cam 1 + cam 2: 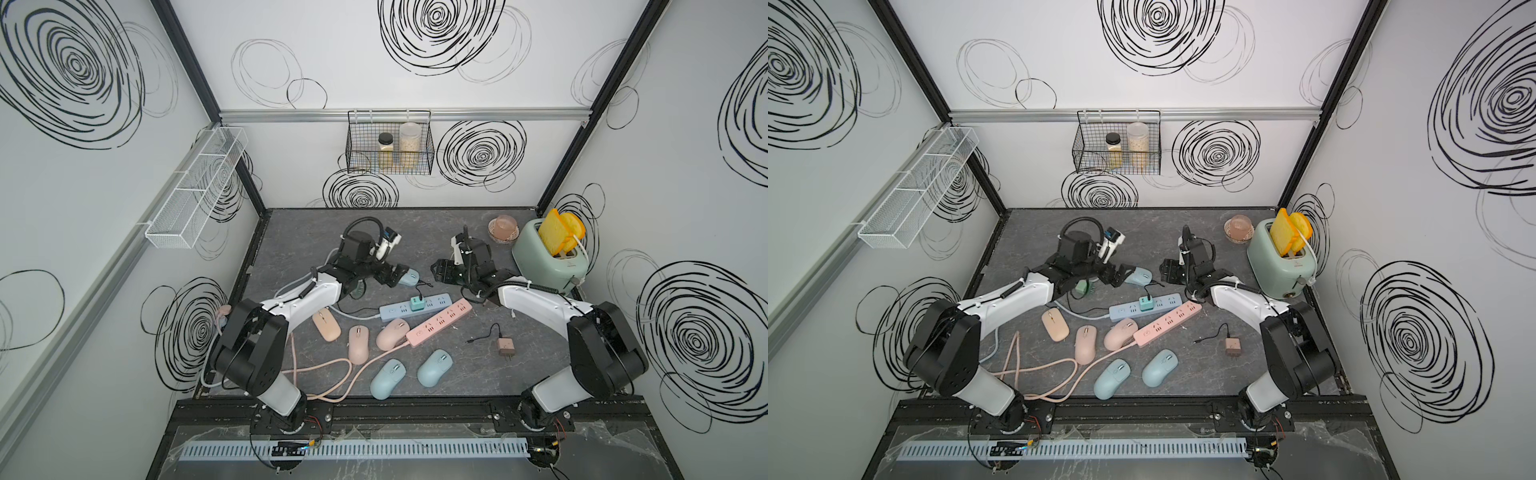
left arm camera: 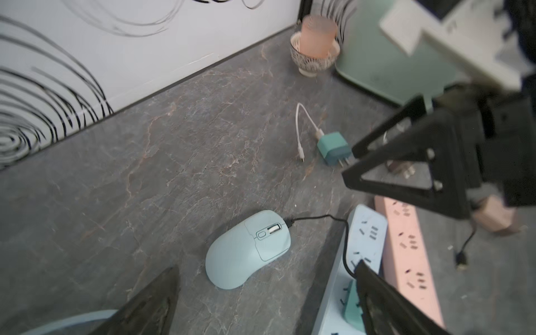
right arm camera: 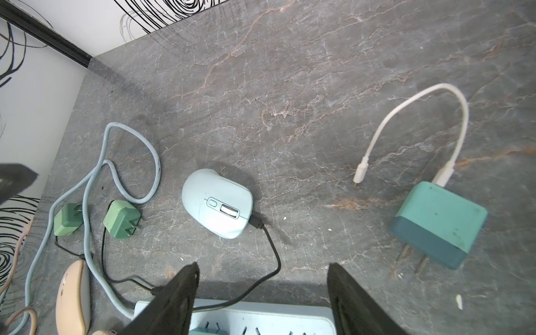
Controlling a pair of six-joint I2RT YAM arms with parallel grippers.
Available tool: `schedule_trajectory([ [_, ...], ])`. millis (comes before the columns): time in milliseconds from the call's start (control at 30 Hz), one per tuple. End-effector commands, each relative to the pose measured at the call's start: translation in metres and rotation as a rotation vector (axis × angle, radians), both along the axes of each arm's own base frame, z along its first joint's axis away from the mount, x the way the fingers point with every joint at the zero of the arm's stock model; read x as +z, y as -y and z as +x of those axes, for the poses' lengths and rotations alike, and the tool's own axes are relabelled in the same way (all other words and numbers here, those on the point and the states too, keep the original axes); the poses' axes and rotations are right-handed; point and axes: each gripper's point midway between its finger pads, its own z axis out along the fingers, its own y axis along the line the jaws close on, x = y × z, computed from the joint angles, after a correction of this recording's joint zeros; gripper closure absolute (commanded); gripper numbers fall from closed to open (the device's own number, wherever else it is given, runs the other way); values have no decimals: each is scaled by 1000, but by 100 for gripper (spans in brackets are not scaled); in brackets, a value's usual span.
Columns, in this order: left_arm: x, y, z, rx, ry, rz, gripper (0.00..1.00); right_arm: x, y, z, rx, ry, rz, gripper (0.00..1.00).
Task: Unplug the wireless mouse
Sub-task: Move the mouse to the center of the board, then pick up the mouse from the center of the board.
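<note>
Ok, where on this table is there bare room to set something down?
Bare: the table's back strip beside the bowl, and the front corner between the blue mice, brown adapter and right arm. Crowded: around the power strips.

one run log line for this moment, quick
left tool: open, near blue mouse | right tool: open, empty | black cable: in mouse, leads to teal charger on blue power strip | unplug: not yet done
</note>
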Motion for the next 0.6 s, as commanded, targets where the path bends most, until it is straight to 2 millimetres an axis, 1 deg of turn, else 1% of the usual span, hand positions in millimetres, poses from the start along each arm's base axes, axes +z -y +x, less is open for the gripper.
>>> schedule_trajectory([
  [0, -33, -16, 0, -26, 191, 407, 2, 9, 4, 0, -7, 31, 23, 26],
  [100, -47, -17, 22, -14, 138, 451, 2, 10, 4, -2, 0, 33, 29, 26],
  [167, -58, -16, 33, -23, 148, 516, 2, 11, 5, -4, 1, 35, 36, 26],
  [267, -67, -14, 46, -40, 145, 544, 1, 11, 7, -7, 5, 38, 44, 26],
  [333, -69, -12, 53, -49, 145, 548, 1, 11, 8, -7, 6, 37, 49, 26],
  [433, -76, -11, 57, -93, 121, 560, 1, 8, 10, -6, 2, 32, 53, 26],
  [567, -83, -3, 51, -179, 124, 559, 2, 3, 14, -3, -2, 20, 67, 26],
])
